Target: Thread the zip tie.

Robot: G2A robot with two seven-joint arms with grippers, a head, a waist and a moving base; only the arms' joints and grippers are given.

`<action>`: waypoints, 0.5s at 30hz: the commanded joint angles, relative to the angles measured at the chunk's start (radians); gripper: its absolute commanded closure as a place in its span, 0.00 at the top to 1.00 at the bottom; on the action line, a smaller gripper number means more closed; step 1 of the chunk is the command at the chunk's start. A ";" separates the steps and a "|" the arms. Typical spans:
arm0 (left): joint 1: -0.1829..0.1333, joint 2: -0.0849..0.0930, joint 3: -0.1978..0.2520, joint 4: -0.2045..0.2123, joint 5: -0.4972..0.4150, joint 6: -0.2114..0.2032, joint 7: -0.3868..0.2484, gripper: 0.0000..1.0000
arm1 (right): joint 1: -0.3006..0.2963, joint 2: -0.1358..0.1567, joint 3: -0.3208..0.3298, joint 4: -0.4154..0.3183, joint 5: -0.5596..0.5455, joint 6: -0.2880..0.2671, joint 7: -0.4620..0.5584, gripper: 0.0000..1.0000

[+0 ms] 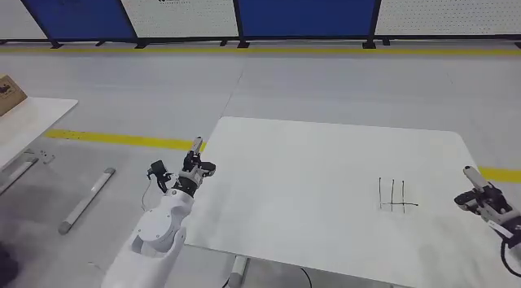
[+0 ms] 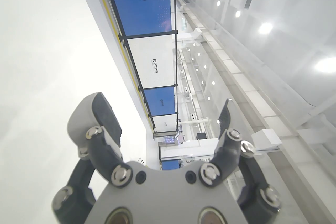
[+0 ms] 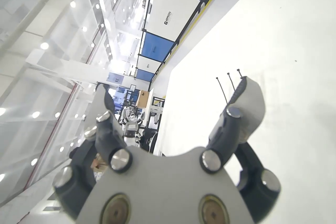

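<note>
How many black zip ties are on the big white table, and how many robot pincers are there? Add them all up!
Black zip ties: 4 (3 side by side, 1 lying across them)
Pincers: 2 (left pincer and right pincer, both open)
Total: 6

Black zip ties [image 1: 392, 192] lie toward the right of the white table [image 1: 309, 166], three parallel, one across them; left pincer [image 1: 196, 143] and right pincer [image 1: 470, 174] flank it

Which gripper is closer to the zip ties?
Right. The right gripper is at the table edge near the zip ties; the left gripper is at the opposite edge, far across.
</note>
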 commanded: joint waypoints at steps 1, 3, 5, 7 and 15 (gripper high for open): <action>0.000 0.000 0.000 0.000 0.000 0.000 0.000 1.00 | 0.000 0.000 0.000 0.000 -0.001 0.000 0.000 1.00; 0.000 0.000 0.000 0.000 0.000 0.000 0.000 1.00 | 0.000 0.000 0.000 0.000 -0.001 0.000 0.000 1.00; 0.000 0.000 0.000 0.000 0.000 0.000 0.000 1.00 | 0.001 0.000 -0.009 0.003 0.027 0.001 0.036 1.00; 0.000 0.000 0.000 0.000 0.000 0.000 0.000 1.00 | 0.044 0.009 0.009 0.060 0.110 0.004 0.190 1.00; 0.000 0.000 0.000 0.000 0.000 0.000 0.000 1.00 | 0.280 0.059 -0.011 0.196 0.038 0.035 0.621 1.00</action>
